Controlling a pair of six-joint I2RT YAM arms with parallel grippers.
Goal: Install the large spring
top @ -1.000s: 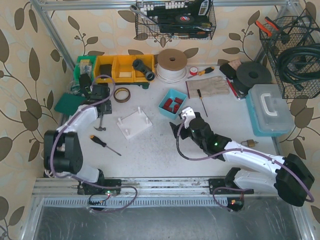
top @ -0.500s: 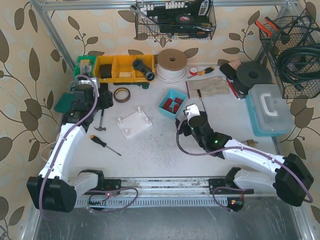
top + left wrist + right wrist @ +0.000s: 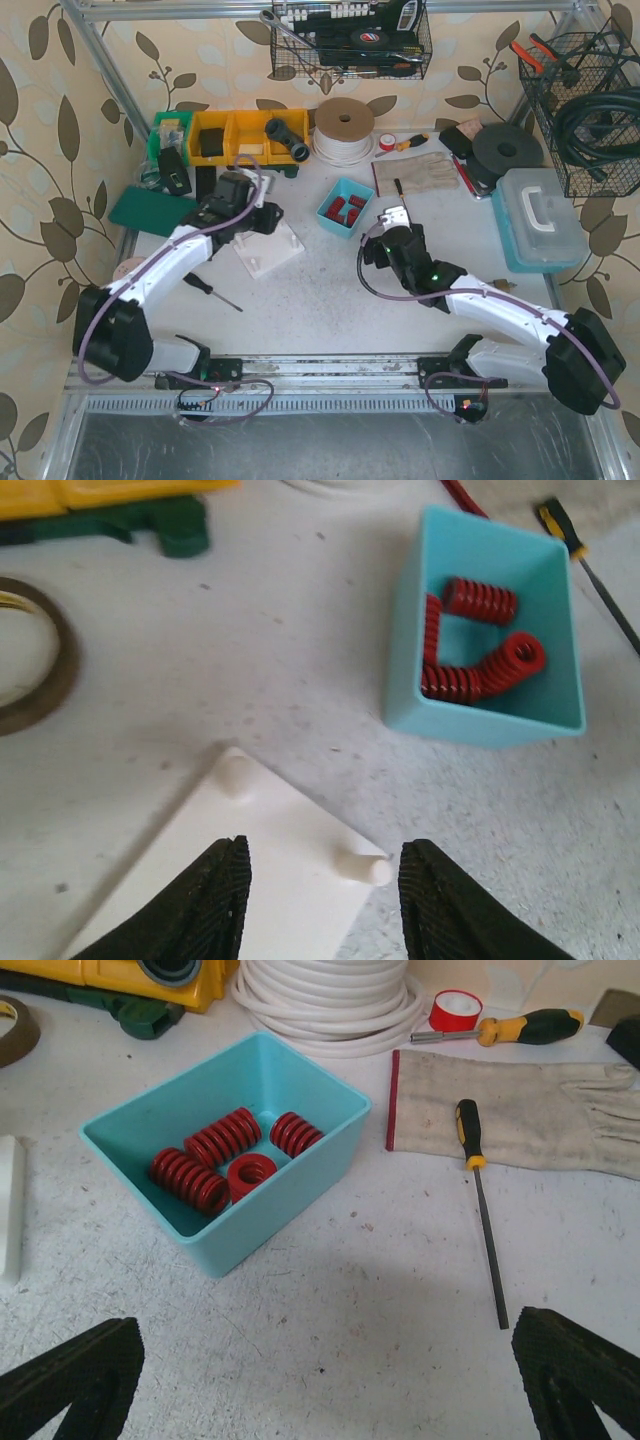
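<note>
Several red springs [image 3: 220,1136] of different lengths lie in a teal bin [image 3: 300,1182] on the table, also visible as springs [image 3: 482,601] in the bin [image 3: 470,725] in the left wrist view. A white plate [image 3: 268,250] with upright pegs sits left of the bin. My left gripper [image 3: 264,216] hovers over the plate's [image 3: 250,880] back corner, jaws partly open, with a peg [image 3: 366,866] seen between the fingers and nothing held. My right gripper [image 3: 384,230] stands wide open and empty over bare table, just right of the bin [image 3: 345,207]. In the right wrist view the right gripper [image 3: 325,1390] faces the bin.
A brown tape ring [image 3: 243,188] and yellow bins [image 3: 235,135] lie behind the plate. A screwdriver [image 3: 210,288] lies at front left. A thin screwdriver [image 3: 480,1210] and a glove [image 3: 520,1110] lie right of the bin. A cable coil [image 3: 345,128] and a blue-lidded case [image 3: 540,218] stand further off.
My left arm has swung from the far left rightward to above the white plate, and its jaws have narrowed. My right gripper has edged rightward, slightly away from the teal bin, still wide open.
</note>
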